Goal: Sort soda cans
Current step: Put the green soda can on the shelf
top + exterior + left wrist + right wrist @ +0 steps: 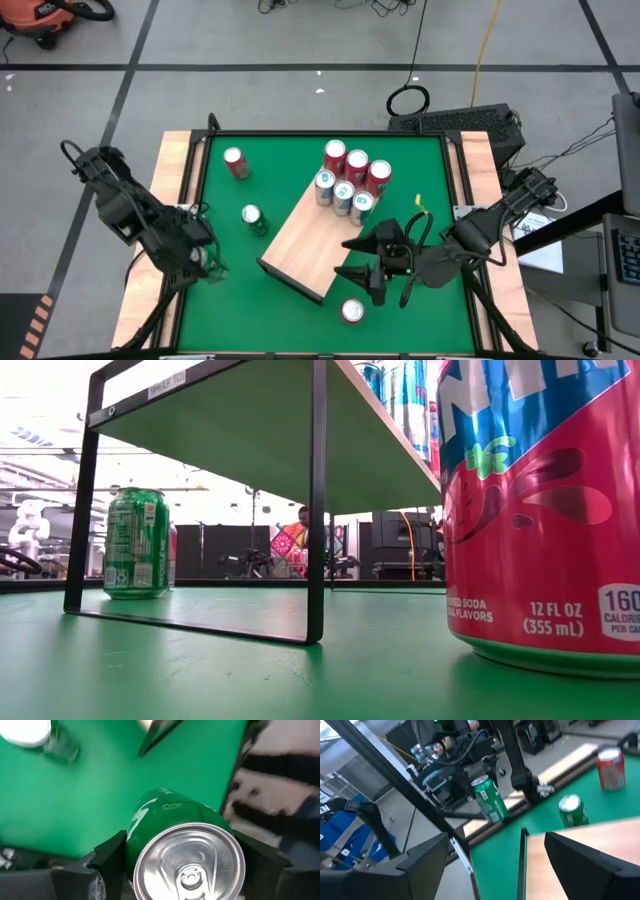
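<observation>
**Spotter:** From above you see your left gripper at the mat's left edge, but not what it has. Its wrist camera does: the fingers press both sides of a held green can, silver top facing the lens.

**Second:** And your right gripper?

**Spotter:** It hangs over the low end of the wooden board, fingers spread wide, holding nothing. The low camera adds that the board is a raised shelf on a thin black frame.

**Second:** Give the count.

**Spotter:** You have ten cans. Five are red: three on the board, a lone red can far left, a front red can near the front edge. Three blue cans touch the reds. Two are green: the held one and a standing green can just beside the board.

**Second:** Room to move?

**Spotter:** You have open mat left of the board; your right gripper is well above the front red can.
</observation>
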`<state>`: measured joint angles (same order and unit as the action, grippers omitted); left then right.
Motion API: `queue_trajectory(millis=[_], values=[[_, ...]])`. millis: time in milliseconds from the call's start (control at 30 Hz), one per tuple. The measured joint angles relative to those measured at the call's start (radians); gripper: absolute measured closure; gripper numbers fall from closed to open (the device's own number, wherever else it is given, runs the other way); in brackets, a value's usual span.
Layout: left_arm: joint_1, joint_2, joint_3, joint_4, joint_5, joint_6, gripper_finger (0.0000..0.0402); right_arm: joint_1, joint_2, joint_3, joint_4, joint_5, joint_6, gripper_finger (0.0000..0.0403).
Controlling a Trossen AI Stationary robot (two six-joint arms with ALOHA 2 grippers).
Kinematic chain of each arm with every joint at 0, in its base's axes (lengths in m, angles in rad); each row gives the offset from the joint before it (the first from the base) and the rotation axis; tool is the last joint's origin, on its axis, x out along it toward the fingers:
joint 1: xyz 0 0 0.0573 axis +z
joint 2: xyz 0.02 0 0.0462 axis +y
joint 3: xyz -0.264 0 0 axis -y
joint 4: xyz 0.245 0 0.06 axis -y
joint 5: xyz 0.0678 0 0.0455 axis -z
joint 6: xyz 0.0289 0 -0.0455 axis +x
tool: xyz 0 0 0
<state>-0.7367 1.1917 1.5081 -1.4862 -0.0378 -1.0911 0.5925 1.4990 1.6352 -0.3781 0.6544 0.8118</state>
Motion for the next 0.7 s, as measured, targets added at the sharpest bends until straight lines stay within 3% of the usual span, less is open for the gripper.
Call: queue_trajectory(millis=[367, 700], values=[[0.071, -0.001, 0.254, 0.014, -0.160, 0.005, 0.0124, -0.057, 0.038, 0.000, 0.127, 0.001, -0.163, 0.0080], [0.153, 0.003, 0.294, 0.236, -0.227, 0.081, 0.0124, -0.109, 0.036, 0.059, 0.127, 0.054, -0.441, 0.0080]])
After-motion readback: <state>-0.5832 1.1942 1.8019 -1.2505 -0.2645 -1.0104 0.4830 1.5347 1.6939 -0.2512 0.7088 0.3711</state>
